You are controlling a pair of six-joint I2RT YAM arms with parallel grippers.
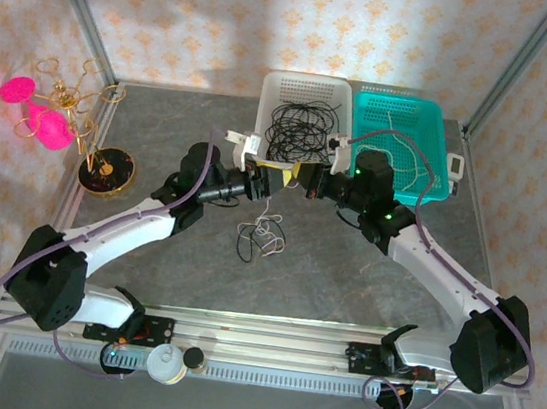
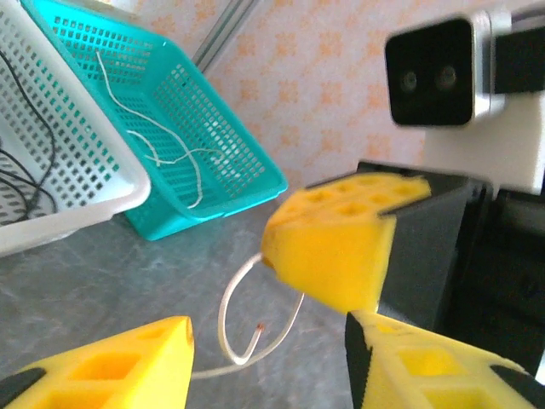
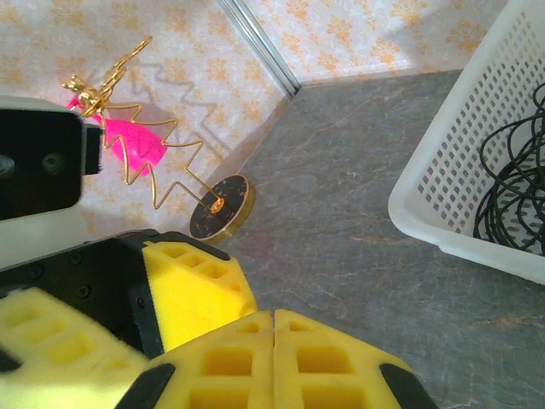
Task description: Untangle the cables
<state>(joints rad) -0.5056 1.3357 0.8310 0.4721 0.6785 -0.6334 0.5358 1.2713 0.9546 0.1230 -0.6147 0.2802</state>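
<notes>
Counts first, going left to right: one gold wire ornament [image 1: 74, 108] with pink puffs on a round base, two arms, two baskets, and cables in three spots plus one in a claw. Left claw [image 2: 268, 354] is about half open with nothing between its yellow pads, hovering over the grey table [image 1: 365, 277] near the middle. Just below it, nearer the arm bases, a small tangle [image 1: 261, 238] lies on the table, black and white loops wound together, loose and wiry. Behind that, the white basket [image 1: 268, 93] holds a big bunch of black cables [image 1: 298, 132], lots of thin overlapping loops, way too many to count. Right claw [image 3: 272, 328] has its pads pressed flat together, right beside the left one. From the left wrist camera it looks like it's pinching a white cable [image 2: 228, 315] that hangs from its tip in one open loop, with a bare end showing. Can't tell if that cable runs into the tangle. Far right is the teal basket [image 1: 442, 136], right beside the white one, with a few thin white strands [image 2: 162, 145] lying loose on its bottom.
</notes>
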